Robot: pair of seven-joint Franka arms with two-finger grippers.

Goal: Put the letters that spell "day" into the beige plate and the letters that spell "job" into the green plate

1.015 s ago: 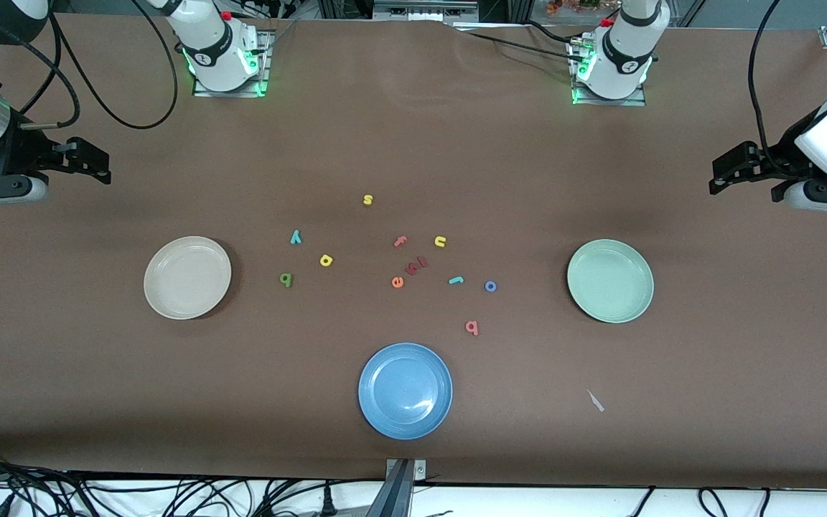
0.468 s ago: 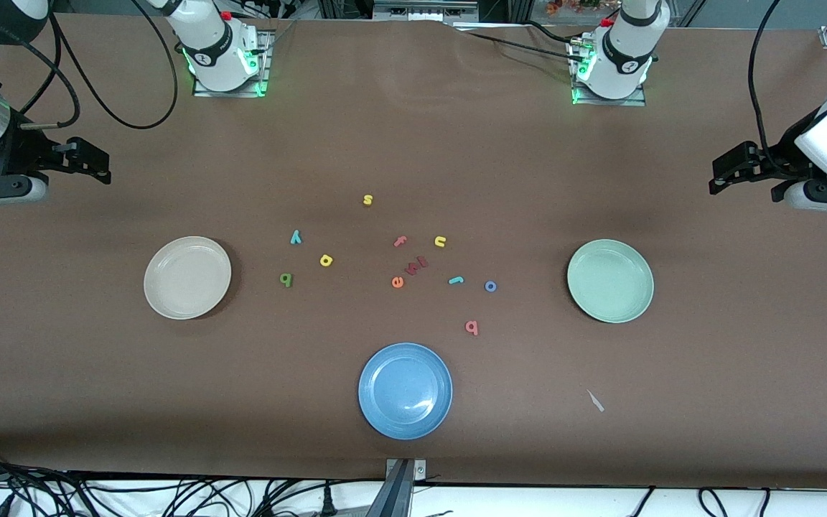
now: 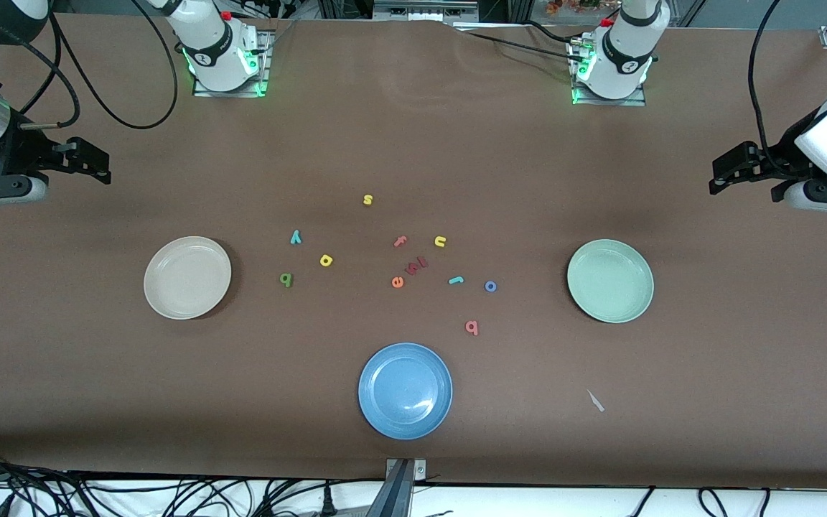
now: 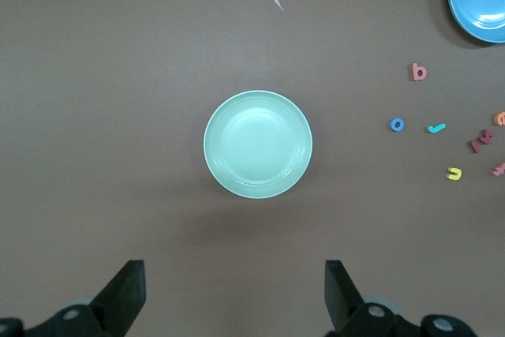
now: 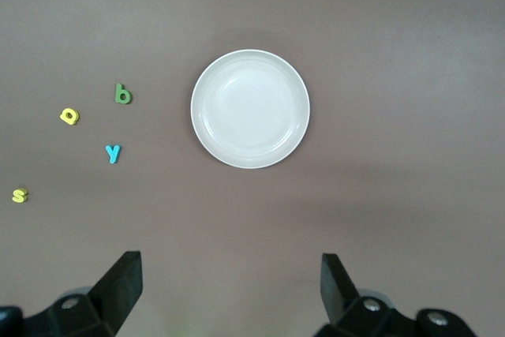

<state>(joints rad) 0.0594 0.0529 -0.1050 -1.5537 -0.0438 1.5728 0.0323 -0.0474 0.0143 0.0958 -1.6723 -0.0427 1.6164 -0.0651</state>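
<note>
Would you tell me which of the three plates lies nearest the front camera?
The blue plate; the beige plate and green plate lie farther back, at the table's two ends.

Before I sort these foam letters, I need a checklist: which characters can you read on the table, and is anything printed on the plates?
"s", yellow
"y", teal
"a", yellow
"b", dark green
"f", pink
"u", yellow
"e", orange
"j", teal
"o", blue
"b", pink-red
Dark red letters: unreadable.
Plates: no print.

Both arms wait, raised at the table's ends.
The left gripper (fingers spread wide) hangs over the table; the right gripper likewise, empty.
</note>
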